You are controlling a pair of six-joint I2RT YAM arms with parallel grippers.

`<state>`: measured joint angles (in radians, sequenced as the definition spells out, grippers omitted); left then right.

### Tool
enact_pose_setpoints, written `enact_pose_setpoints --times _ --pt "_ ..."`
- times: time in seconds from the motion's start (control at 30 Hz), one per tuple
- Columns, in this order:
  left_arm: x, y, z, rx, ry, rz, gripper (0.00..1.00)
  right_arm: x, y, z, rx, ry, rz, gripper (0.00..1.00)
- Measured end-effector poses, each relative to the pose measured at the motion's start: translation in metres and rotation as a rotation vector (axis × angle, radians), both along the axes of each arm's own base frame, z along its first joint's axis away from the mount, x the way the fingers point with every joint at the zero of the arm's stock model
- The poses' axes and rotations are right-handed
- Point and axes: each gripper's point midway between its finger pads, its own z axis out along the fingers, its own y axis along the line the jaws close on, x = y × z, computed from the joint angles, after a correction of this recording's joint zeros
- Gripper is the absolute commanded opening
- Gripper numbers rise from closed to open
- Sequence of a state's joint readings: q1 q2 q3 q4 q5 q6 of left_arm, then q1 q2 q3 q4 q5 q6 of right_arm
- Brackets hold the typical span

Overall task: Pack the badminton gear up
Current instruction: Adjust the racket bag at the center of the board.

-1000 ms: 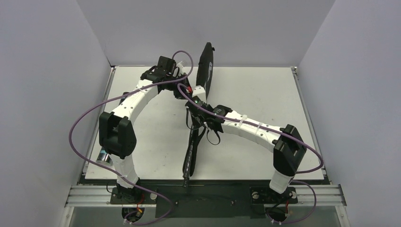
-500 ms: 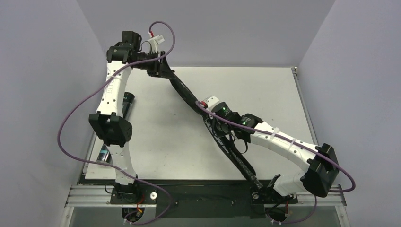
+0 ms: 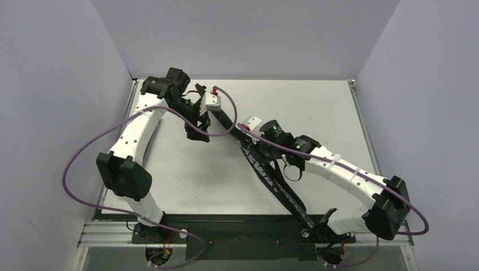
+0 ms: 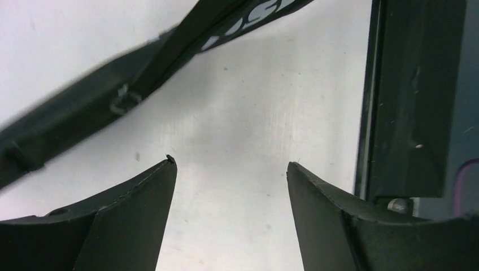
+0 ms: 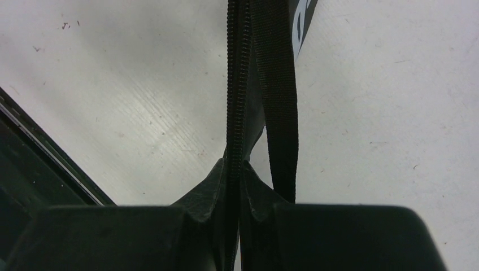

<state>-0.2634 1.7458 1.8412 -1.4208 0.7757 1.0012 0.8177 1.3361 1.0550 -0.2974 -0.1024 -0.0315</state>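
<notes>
Top external view: a black teardrop racket bag (image 3: 270, 176) with white lettering stretches on a slant across the white table (image 3: 186, 175). It runs from the far middle, beside the left arm's wrist, down to the front edge by the right arm's base. It looks thin from above, so it seems to stand on its edge rather than lie flat. The right gripper (image 3: 244, 129) holds it along its upper part, well up from the near end. The left gripper (image 3: 197, 132) hangs just beside the bag's far end, over bare table.

The right wrist view shows the right gripper (image 5: 234, 166) with its jaws pressed together on the bag's zipper seam (image 5: 234, 84). The teeth in view run in two separate rows there. A flat black webbing strap (image 5: 281, 101) runs alongside the seam and touches it at the top of the view. A patch of the white lettering shows at the top.

The left wrist view shows the left gripper (image 4: 229, 166) with its jaws spread wide and only white table (image 4: 243, 107) between them. The bag (image 4: 85, 118) crosses the upper left corner of that view, apart from both fingertips, with a small metal zipper pull (image 4: 125, 102) on it.

What lies inside the bag cannot be seen from any view.
</notes>
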Motion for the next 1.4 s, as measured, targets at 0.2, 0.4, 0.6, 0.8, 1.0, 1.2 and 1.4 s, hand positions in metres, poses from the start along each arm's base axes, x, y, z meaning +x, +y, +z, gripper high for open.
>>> enact_pose_setpoints --times 0.2,0.4,0.6,0.8,1.0,1.2,1.4 --pt "0.000 -0.019 0.019 0.009 -0.266 -0.184 0.85 -0.012 -0.004 -0.003 0.004 0.001 0.061 0.00" --pt "0.019 -0.005 0.005 0.084 -0.415 -0.296 0.86 -0.015 -0.007 -0.007 0.004 0.007 0.084 0.00" --pt "0.004 -0.005 -0.022 0.164 -0.412 -0.460 0.85 -0.012 -0.005 -0.004 0.020 -0.011 0.086 0.00" --pt "0.022 -0.019 -0.022 0.150 -0.467 -0.410 0.85 -0.014 -0.004 -0.006 0.028 -0.010 0.098 0.00" --pt "0.045 -0.028 -0.017 0.132 -0.530 -0.353 0.86 -0.017 -0.006 -0.010 0.030 -0.009 0.102 0.00" --pt "0.056 -0.032 -0.021 0.137 -0.555 -0.324 0.69 -0.018 -0.004 -0.009 0.034 -0.013 0.106 0.00" --pt "0.060 -0.033 -0.033 0.151 -0.530 -0.310 0.01 -0.020 -0.001 -0.011 0.041 -0.020 0.115 0.00"
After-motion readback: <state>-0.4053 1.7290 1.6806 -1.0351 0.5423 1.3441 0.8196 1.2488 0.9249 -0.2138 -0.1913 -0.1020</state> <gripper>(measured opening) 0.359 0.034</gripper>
